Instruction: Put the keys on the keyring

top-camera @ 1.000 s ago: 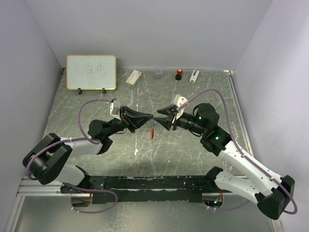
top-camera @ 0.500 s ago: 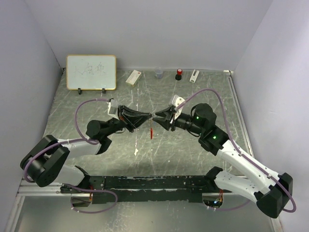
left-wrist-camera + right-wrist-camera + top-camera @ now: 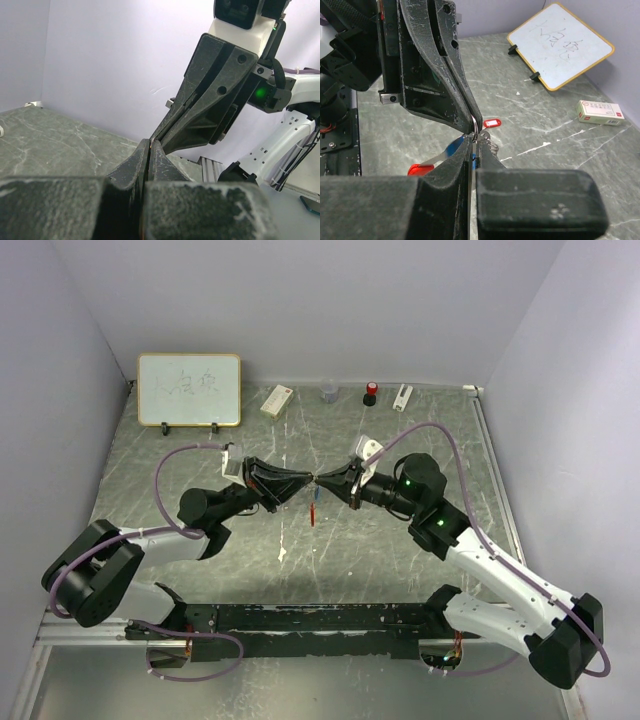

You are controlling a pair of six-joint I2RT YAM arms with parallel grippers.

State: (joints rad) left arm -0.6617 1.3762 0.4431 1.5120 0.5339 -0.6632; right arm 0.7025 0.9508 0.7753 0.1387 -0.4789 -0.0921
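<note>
left gripper [image 3: 149, 146] pinched shut on keyring [image 3: 476, 125] | right gripper [image 3: 471, 145] shut tip-to-tip, hold unclear | red-headed and blue-headed keys [image 3: 451, 148] dangling below | whiteboard [image 3: 189, 389] handwriting illegible

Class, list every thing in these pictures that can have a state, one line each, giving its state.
left pincer: shut on the keyring, tip to tip with the right.
right pincer: shut; what it grips is unclear.
keyring: held in the air at the pincer tips.
red key: dangling by the keyring; threaded or not, cannot tell.
blue key: against the right pincer, partly hidden.
whiteboard: propped upright, written on.
</note>
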